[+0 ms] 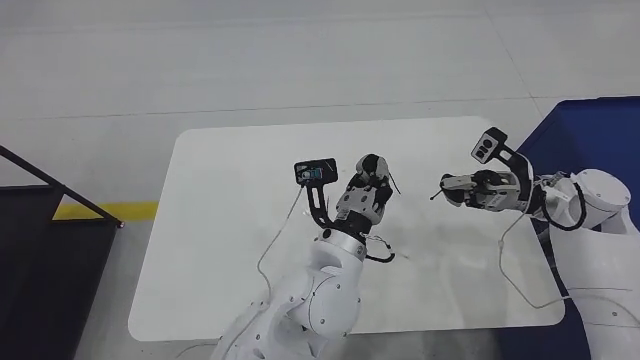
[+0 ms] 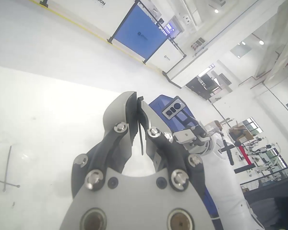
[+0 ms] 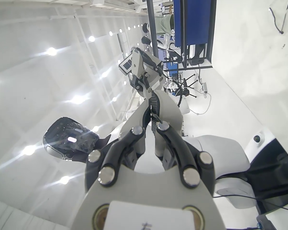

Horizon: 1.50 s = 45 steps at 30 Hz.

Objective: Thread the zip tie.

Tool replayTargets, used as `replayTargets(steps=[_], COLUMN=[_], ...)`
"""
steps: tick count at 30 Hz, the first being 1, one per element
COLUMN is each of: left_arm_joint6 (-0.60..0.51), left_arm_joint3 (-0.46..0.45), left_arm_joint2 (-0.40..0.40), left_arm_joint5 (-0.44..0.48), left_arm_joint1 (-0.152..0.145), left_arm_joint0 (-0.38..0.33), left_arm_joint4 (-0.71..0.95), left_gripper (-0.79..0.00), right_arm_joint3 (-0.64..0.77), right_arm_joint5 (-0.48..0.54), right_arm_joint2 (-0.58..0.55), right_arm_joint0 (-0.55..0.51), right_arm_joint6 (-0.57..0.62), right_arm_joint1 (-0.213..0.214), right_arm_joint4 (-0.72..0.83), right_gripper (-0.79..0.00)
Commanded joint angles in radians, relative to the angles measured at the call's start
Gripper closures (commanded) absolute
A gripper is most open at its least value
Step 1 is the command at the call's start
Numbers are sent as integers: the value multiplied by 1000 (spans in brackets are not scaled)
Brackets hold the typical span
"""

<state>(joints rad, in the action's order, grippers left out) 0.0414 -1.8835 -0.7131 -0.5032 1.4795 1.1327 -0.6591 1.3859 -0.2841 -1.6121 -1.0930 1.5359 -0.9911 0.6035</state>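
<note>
The thin black plastic zip tie (image 2: 140,130) is held above the white rectangular table (image 1: 220,220), clear of its surface. Its square head sits at the fingertips of the left gripper (image 2: 136,99), and its strap runs back between the two grey fingers. That gripper's fingers are pressed together on the tie just behind the head. In the top view the left gripper (image 1: 372,167) is over the middle of the table, with its arm coming up from the near edge.

The right gripper (image 1: 447,189) is near it, pointing towards it, on an arm entering from the table's right side. Its fingers are closed, pinching a thin dark strip (image 1: 437,196) that pokes out of the tips.

Two more loose black zip ties (image 2: 6,168) lie crossed on the table.
</note>
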Motion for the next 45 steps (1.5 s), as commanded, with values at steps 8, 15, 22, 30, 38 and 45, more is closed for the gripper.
replayTargets(steps=[8, 15, 22, 30, 38, 45], left_arm_joint6=[12, -30, -53, -93, -78, -84], left_arm_joint3=[-6, -25, -37, -45, -52, -52], left_arm_joint2=[7, 1, -16, -20, -28, -30], left_arm_joint5=[43, 171, 224, 268, 282, 292], left_arm_joint1=[-1, -6, -9, -9, -1, 3], left_arm_joint0=[24, 58, 88, 112, 128, 139], left_arm_joint4=[-38, -82, -122, -160, -158, -180], left_gripper=[0, 0, 0, 0, 0, 0], right_arm_joint3=[20, 64, 78, 96, 103, 103], right_arm_joint5=[7, -7, -19, -36, -38, -38], right_arm_joint2=[12, 32, 50, 66, 74, 74], right_arm_joint0=[-15, -46, -53, -66, -68, -68], right_arm_joint6=[-24, -17, -19, -36, -37, -37], right_arm_joint1=[-1, 11, 32, 59, 66, 66], right_arm_joint4=[-8, -44, -17, 20, 18, 18], right_gripper=[0, 0, 0, 0, 0, 0])
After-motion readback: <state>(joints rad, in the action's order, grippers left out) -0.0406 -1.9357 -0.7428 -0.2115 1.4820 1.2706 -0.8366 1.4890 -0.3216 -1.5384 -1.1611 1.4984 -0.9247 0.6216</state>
